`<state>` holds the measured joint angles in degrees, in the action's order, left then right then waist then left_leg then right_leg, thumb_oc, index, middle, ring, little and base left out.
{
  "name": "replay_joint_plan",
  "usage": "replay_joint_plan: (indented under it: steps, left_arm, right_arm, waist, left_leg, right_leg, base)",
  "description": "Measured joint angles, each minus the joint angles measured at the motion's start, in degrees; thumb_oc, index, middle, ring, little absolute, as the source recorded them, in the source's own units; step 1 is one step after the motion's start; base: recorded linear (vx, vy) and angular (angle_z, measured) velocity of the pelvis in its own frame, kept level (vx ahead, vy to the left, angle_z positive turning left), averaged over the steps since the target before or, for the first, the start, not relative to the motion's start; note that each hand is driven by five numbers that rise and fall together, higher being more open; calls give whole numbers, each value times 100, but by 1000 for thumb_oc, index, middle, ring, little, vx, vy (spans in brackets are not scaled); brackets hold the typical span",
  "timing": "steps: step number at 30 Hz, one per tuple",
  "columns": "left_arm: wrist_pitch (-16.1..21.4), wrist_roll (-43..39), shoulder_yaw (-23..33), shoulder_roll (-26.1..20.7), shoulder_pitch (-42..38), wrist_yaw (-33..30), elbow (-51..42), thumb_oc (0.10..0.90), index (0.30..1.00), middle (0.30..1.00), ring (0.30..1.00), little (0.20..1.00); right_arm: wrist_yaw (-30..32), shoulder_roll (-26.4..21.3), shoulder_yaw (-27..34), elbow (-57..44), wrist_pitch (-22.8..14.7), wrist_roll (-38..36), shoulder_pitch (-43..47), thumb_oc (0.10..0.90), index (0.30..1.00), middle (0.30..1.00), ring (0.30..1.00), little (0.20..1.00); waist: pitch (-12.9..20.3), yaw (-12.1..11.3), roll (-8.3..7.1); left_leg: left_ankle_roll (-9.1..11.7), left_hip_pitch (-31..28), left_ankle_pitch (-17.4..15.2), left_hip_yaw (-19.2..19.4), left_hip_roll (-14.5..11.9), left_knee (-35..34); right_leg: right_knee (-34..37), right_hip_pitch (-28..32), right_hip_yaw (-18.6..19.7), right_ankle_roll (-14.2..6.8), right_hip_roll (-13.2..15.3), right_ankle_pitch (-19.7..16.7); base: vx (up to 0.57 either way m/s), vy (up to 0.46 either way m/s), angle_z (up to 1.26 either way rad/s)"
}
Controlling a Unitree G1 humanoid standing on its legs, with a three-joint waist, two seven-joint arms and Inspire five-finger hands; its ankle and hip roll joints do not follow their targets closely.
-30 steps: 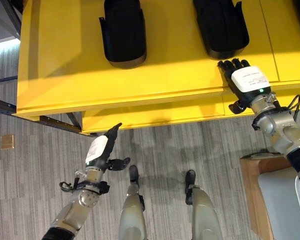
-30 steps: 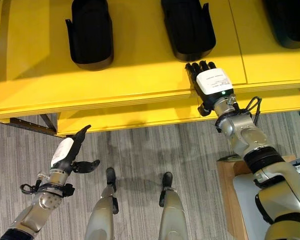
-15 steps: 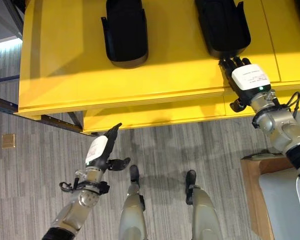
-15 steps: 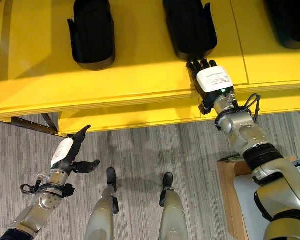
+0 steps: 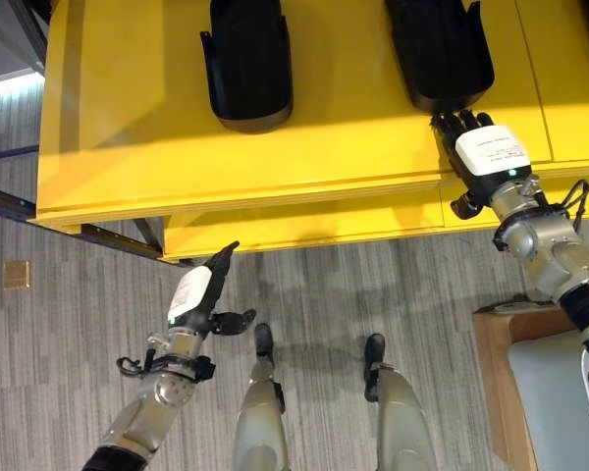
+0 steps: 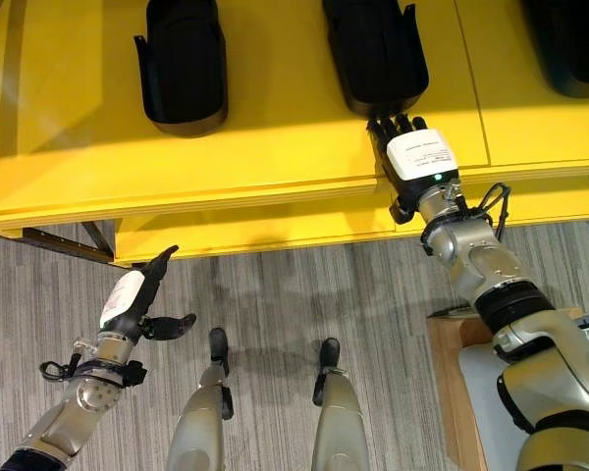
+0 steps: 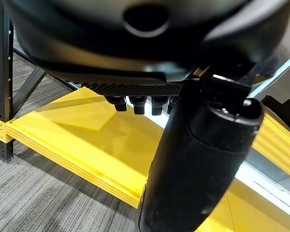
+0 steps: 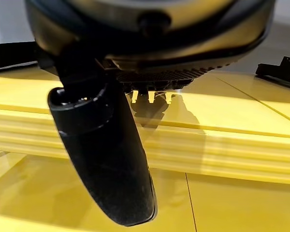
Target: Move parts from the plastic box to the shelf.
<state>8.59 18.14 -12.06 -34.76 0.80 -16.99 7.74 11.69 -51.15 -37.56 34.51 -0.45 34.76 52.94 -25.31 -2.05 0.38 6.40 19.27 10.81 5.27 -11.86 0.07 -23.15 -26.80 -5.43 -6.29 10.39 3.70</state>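
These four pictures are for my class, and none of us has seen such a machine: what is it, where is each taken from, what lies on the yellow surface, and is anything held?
It is a humanoid robot with two silver-grey arms and dark hands. Two pictures look down from its head; two look along each hand from the wrist. Black parts lie on the yellow shelf. The right hand reaches over the shelf edge, fingers straight, tips at one part. The left hand hangs open above the floor. Neither holds anything.

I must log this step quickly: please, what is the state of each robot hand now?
Left robot hand: open, fingers straight, holding nothing, over the floor.
Right robot hand: open, fingers straight over the yellow shelf, fingertips at the black part, not curled round it.
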Motion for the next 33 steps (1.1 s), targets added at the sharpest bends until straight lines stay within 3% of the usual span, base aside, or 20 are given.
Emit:
replay_joint_plan:
  steps: [11,14,23,33]
  left_arm:
    - [-16,0,4,2,-11,-2,6,900,1000,1000,1000,1000]
    - [-61,1,9,28,-21,-11,5,900,1000,1000,1000,1000]
    - [-241,8,137,184,-62,-15,2,900,1000,1000,1000,1000]
    - [-356,11,394,221,230,26,-201,900,1000,1000,1000,1000]
  right_arm:
    - [18,131,14,-10,85,-83,2,900,1000,1000,1000,1000]
    - [3,177,340,-234,98,-149,-233,900,1000,1000,1000,1000]
    - [17,811,1983,-2032,41,-573,-2521,900,1000,1000,1000,1000]
    - [-195,1425,2832,-3515,-255,-1298,-4454,900,1000,1000,1000,1000]
  waist:
    - [-4,14,-7]
    - [-5,24,-8]
    - [-60,44,-110]
    - [-49,382,-118]
  left_leg:
    - [1,0,1,-2,0,3]
    - [1,-6,1,-2,-1,3]
    - [-8,-290,-8,43,-17,-53]
    - [-14,-1020,-102,343,-128,-219]
  right_leg:
    - [-4,0,-1,0,0,0]
    - [-8,1,6,0,-4,0]
    - [125,286,31,-5,-41,1]
    - [333,802,241,0,-170,-31]
  base:
    - [0,0,0]
    - [0,0,0]
    - [2,-5,-2]
    - [24,-31,-16]
